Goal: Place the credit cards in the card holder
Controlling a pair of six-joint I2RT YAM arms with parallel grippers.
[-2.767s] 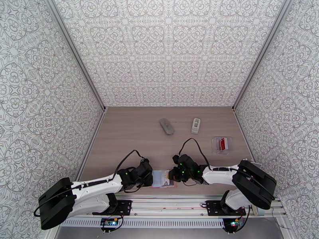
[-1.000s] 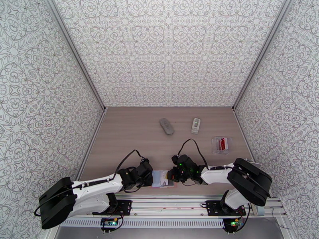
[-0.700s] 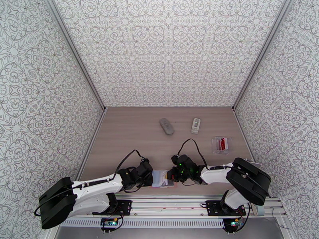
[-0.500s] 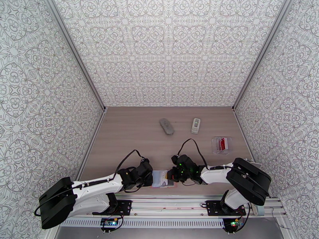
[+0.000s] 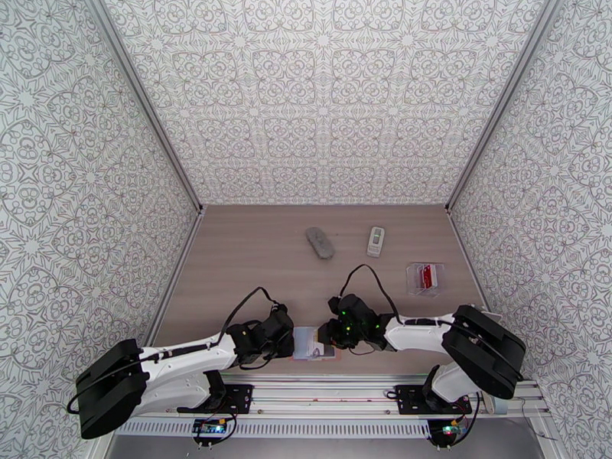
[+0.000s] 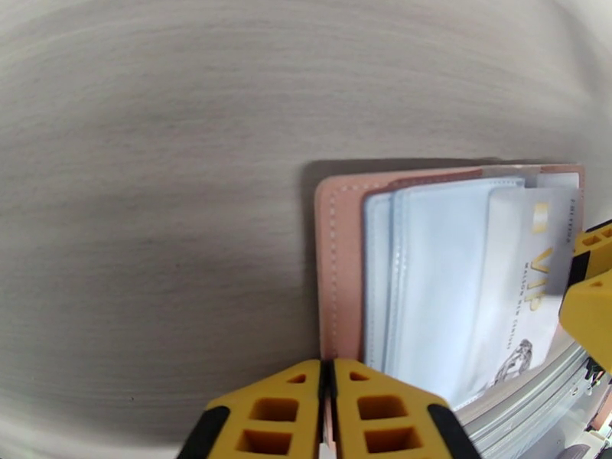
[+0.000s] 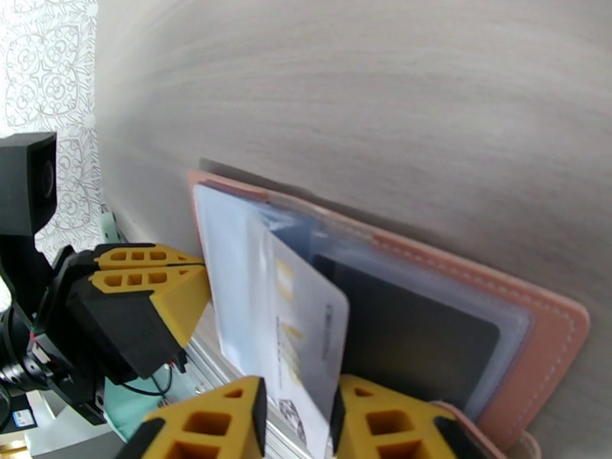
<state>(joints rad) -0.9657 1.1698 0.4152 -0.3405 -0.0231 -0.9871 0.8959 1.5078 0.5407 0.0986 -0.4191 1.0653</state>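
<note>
White card not yet seated in holder, gripped by right fingers; left fingers pinch holder; red card remains, 2 o'clock.

My left arm and right arm are white tubes with black joints and bulky black housings at seven and five o'clock overhead. Black cables loop above both wrists, and green lights glow on the right one. My left pincer and right pincer carry yellow fingers with rectangular cut-outs.
</note>
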